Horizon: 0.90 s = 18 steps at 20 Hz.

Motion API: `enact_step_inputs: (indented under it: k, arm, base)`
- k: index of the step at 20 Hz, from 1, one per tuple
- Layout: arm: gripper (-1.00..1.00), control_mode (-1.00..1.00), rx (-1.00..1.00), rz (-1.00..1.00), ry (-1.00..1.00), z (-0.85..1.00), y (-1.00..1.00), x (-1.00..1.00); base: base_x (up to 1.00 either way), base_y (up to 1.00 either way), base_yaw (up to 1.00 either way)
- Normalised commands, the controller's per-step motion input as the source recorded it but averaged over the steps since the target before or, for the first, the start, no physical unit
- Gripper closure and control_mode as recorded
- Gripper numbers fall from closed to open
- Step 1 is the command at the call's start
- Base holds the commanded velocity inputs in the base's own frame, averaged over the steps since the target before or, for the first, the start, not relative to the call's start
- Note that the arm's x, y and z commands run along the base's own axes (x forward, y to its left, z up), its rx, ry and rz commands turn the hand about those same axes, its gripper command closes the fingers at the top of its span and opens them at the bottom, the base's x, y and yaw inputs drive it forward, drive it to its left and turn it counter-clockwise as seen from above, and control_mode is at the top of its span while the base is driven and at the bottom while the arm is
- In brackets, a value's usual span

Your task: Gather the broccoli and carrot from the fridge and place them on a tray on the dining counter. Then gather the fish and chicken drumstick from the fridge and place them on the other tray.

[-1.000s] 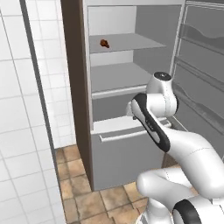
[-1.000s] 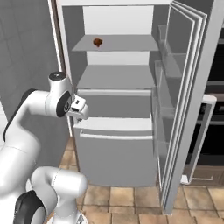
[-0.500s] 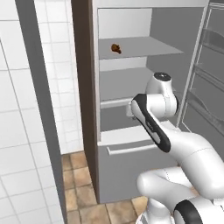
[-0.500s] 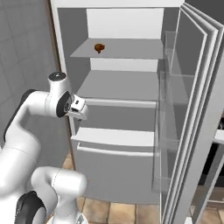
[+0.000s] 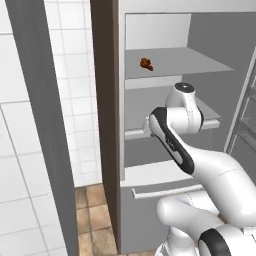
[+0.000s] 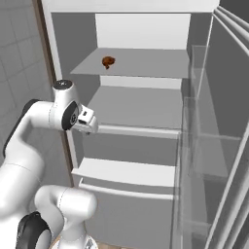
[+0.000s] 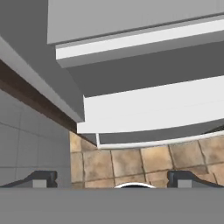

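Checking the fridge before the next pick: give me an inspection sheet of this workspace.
Surface: fridge shelves, open door at right.
Job's things: one small brown item, probably the chicken drumstick, on the upper shelf; broccoli, carrot, fish: nothing seen.
Clutter: nothing seen.
Grippers: gripper open, empty, pointing down over the lower drawer and floor tiles.
Cables: nothing seen.
Surroundings: white tiled wall left of the fridge, brown tile floor.

Upper fridge shelf (image 5: 185, 62) (image 6: 146, 63): small brown drumstick (image 5: 146, 63) (image 6: 108, 61) lying near left front edge.
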Motion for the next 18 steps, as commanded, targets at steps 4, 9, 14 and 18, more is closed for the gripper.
enact_step_inputs:
  k: [4, 9, 14, 18]
  arm:
    - [-1.0, 1.0, 0.0, 0.0, 0.0, 0.0, 0.0, 0.0]
    - [-1.0, 1.0, 0.0, 0.0, 0.0, 0.0, 0.0, 0.0]
    - [-1.0, 1.0, 0.0, 0.0, 0.0, 0.0, 0.0, 0.0]
    - [-1.0, -1.0, -0.08, 0.0, -0.18, 0.48, -0.09, -0.02]
  base:
    - [0.57, -0.21, 0.01]
    - [0.32, -0.12, 0.0]
    - [0.01, 0.0, 0.0]
    - [0.0, 0.0, 0.0]
